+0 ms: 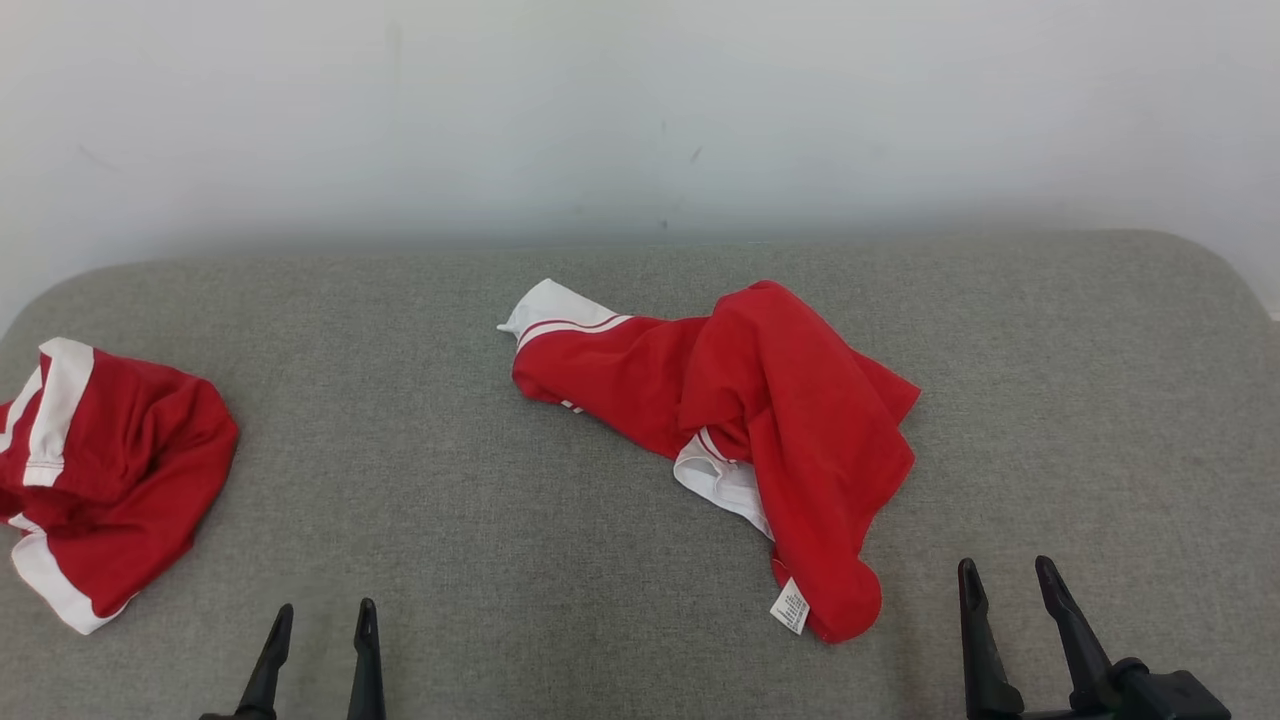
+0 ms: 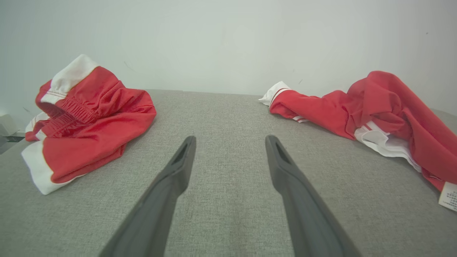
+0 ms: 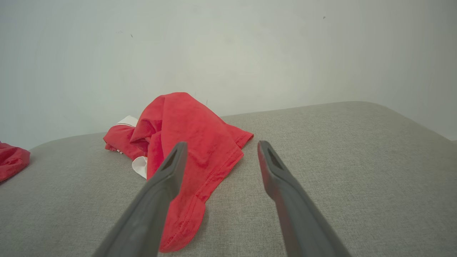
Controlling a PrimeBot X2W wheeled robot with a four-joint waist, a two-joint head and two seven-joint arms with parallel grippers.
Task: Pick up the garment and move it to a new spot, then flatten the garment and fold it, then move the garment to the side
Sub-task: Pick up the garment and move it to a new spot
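Lying crumpled near the middle of the grey upholstered surface (image 1: 450,500), your red garment (image 1: 790,420) ran from a white-banded end on the far left to a white care label (image 1: 790,607) at its near edge, with white lining showing under a fold. Your left gripper (image 1: 326,608) sat low at the near left, its fingers spread and holding nothing, well apart from the garment. Your right gripper (image 1: 1004,564) stood at the near right, just beside the label end, fingers likewise parted and empty. In your right wrist view the garment's hem lay ahead and partly behind one finger. A second red garment (image 1: 120,470) with white trim and an elastic waistband was bunched at the surface's far left edge, below the white wall (image 1: 640,100).
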